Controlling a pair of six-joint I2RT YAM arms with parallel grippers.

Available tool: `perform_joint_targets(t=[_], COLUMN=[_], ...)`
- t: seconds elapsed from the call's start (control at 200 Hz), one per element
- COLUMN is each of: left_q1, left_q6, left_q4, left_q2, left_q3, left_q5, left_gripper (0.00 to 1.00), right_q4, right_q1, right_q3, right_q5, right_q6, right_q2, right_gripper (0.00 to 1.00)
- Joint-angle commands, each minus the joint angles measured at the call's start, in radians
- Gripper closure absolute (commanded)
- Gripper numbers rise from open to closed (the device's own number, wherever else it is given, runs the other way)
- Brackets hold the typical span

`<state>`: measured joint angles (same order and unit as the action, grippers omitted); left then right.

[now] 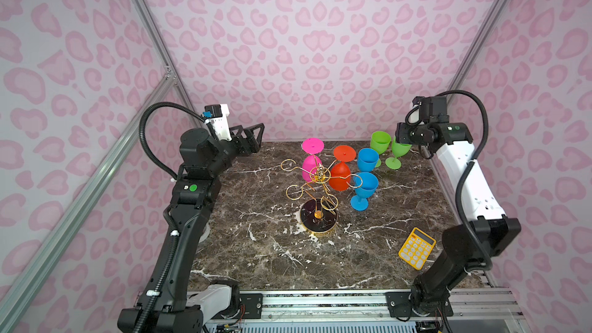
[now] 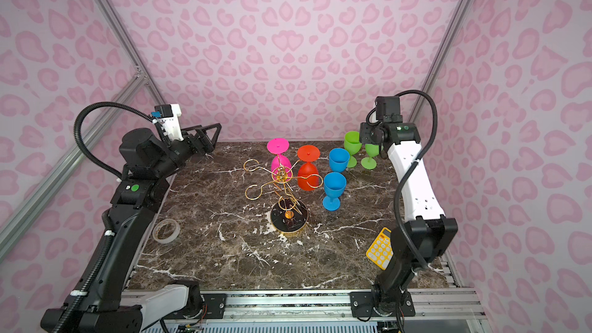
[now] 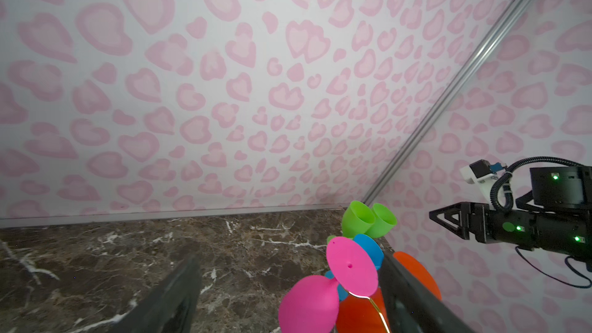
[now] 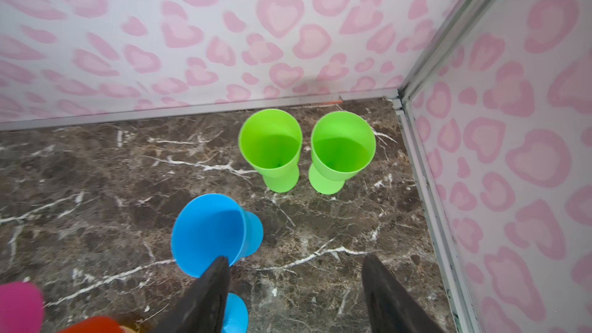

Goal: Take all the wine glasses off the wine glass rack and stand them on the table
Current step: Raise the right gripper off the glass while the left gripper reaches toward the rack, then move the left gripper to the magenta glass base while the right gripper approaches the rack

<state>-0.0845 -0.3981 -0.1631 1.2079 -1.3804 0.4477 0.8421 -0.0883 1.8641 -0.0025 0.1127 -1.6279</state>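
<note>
rack (image 1: 318,174): thin shiny gold metal wire
base (image 1: 323,224): glossy black, shiny gold rim
pink glass (image 1: 309,168): smooth matt plastic
table (image 1: 256,251): smooth, stone look, slight shine
calculator (image 1: 416,248): smooth plastic
frame (image 1: 96,180): dull metal

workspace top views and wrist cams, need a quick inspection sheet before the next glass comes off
surface: brown marble tabletop, dry, nothing spilled
job's things: wine glass rack upright; pink glass and red glass hang on it upside down; blue glasses and green glasses stand on the table
clutter: yellow calculator, tape roll
grippers: left gripper open, empty; right gripper open, empty, above the green glasses
cables: black hoses loop over both arms, away from the glasses
surroundings: pink heart-print walls, metal frame
</note>
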Motion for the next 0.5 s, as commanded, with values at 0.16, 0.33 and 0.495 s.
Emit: perform_joint_targets(t=[0.16,0.33,0.495], left_q1=[0.011,0.009,0.004], left_q6=[-0.110,-0.143,-0.096], left_q4=[-0.115,-0.175,-0.281], left_q2=[0.245,0.419,0.527], left_q3=[-0.171,-0.279,-0.379], left_q5=[0.483,0.651,0.658], left_gripper=[0.28,0.40,0.45], right_q4=[-0.301,-0.310,-0.298], right_q1=[-0.080,-0.118,-0.156], right_q3=[-0.270,-0.331,-0.366], right_q5=[-0.122,-0.161,-0.159], right_q6=[0.023,0.038,0.037], right_q2=[0.314,0.424,0.491], right_gripper=[0.15,0.10,0.08])
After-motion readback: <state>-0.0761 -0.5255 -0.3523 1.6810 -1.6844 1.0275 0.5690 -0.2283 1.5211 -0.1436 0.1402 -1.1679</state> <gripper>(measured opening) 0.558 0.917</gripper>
